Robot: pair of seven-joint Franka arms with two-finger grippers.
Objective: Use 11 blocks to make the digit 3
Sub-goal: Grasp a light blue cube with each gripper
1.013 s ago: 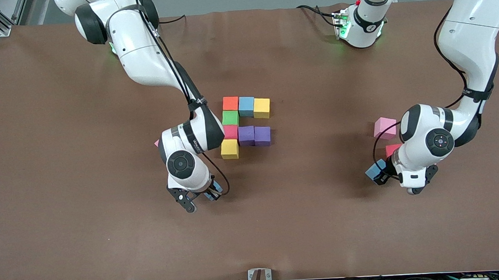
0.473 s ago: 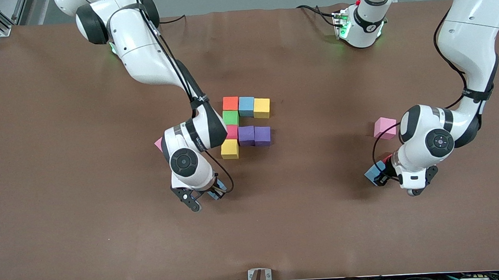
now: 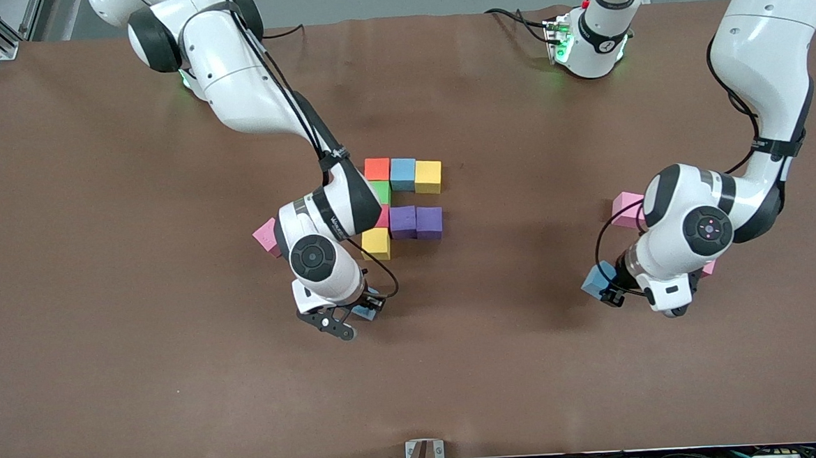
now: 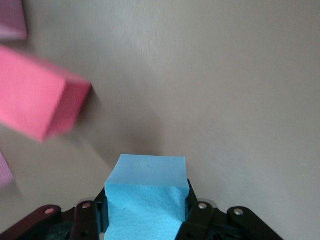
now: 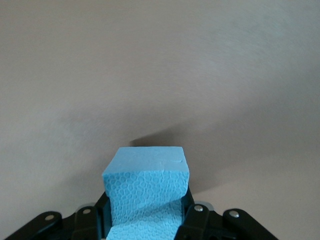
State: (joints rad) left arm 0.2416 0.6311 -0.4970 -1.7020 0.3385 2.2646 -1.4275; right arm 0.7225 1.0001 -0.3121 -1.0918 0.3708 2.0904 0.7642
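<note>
Left gripper (image 3: 610, 289) clamps 1 blue block (image 3: 596, 280); right gripper (image 3: 360, 314) clamps another (image 3: 365, 311).

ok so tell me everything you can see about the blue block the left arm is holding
The blue block is a small light-blue foam cube with a finely pitted, matte surface and crisp edges. The left gripper is shut on it, black fingers pressing two opposite sides. It looks lifted off the brown table, casting a shadow below, toward the left arm's end. It sits squarely between the fingers, its end face clear of them. A pink cube lies close by, not touching it.
</note>
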